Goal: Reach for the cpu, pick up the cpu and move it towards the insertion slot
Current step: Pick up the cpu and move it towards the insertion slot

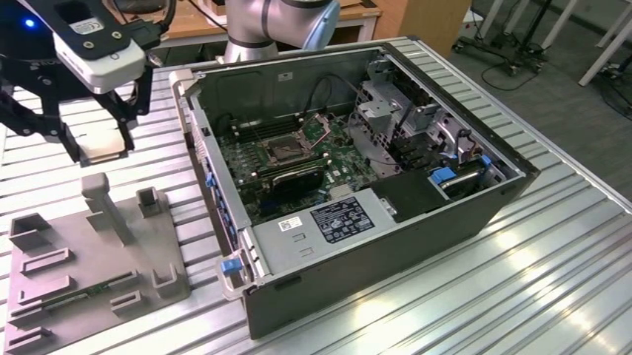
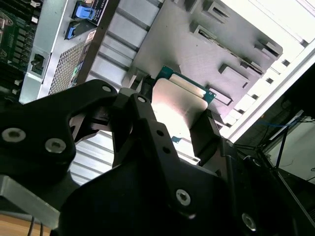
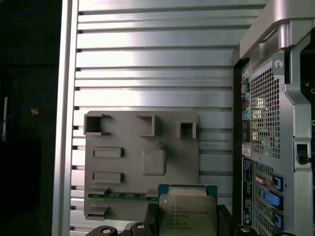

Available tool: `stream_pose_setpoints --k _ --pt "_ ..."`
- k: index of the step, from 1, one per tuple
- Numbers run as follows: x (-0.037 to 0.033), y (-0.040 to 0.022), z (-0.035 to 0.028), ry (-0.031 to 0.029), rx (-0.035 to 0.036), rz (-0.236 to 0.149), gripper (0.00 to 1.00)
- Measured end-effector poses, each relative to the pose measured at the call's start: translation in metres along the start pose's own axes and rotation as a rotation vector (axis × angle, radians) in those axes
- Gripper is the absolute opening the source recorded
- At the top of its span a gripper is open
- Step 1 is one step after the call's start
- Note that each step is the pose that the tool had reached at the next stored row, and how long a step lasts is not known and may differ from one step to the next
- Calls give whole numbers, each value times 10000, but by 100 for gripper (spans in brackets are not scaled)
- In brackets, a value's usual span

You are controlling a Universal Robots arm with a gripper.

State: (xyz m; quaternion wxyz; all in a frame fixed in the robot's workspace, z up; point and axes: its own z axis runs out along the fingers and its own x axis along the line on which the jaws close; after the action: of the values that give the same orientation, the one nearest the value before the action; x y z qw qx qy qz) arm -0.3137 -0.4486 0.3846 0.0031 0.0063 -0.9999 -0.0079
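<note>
Gripper point(image 1: 99, 144) clamps the cpu point(image 3: 187, 214) over the slatted table point(image 3: 147, 59), grey holder point(image 3: 128, 147) and open computer case point(image 1: 395, 244) nearby.

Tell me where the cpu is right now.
The cpu is clamped in the gripper, held above the grey holder at the exterior view's left, outside the open computer case.
</note>
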Motion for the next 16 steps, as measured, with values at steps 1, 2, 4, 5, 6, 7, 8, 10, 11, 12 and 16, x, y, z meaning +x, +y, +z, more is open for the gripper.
stream_pose_setpoints --k 1,2,4,5,6,7,8,10,11,12,16 --pt "-14 0 0 1 0 0 55" --pt "-27 0 0 1 0 0 55" --pt "-51 -1 0 1 0 0 55" --pt "-63 -1 0 1 0 0 55" --pt "-75 -1 0 2 0 0 55" --pt "-88 -1 0 2 0 0 55" --pt "-101 -1 0 2 0 -1 55" --pt "-126 -2 -1 3 0 0 55" --pt "-138 -2 -1 3 0 0 55" --pt "-151 -2 -1 4 0 0 55" --pt "-200 -2 -1 6 0 0 55"
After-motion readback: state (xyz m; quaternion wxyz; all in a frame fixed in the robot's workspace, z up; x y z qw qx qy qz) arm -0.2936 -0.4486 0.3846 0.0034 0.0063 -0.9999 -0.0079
